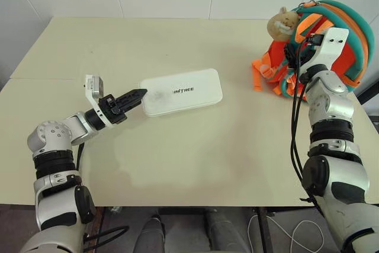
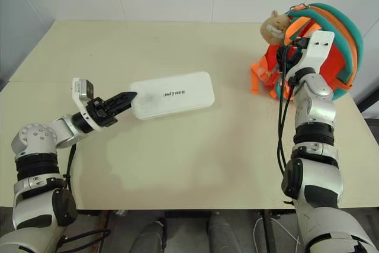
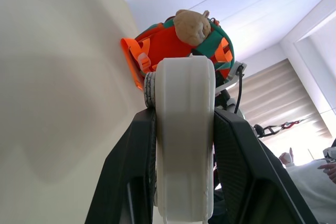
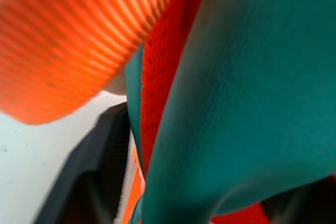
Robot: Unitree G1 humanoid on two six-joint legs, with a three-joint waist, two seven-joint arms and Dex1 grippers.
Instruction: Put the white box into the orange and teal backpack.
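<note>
At lower left of the head view, the left gripper (image 1: pixel 137 95) is clamped on the near-left end of the white box (image 1: pixel 183 91), its black fingers (image 3: pixel 131 171) pressing both flat faces in the left wrist view; the box is held above the beige table (image 1: pixel 195 158) at centre frame. At upper right, the orange and teal backpack (image 1: pixel 340 25) stands on the table's far right edge, with a tan plush toy (image 1: pixel 282 23) attached. The right gripper (image 4: pixel 173 171) is pushed into the backpack's teal trim and orange webbing; its fingers are still closing.
</note>
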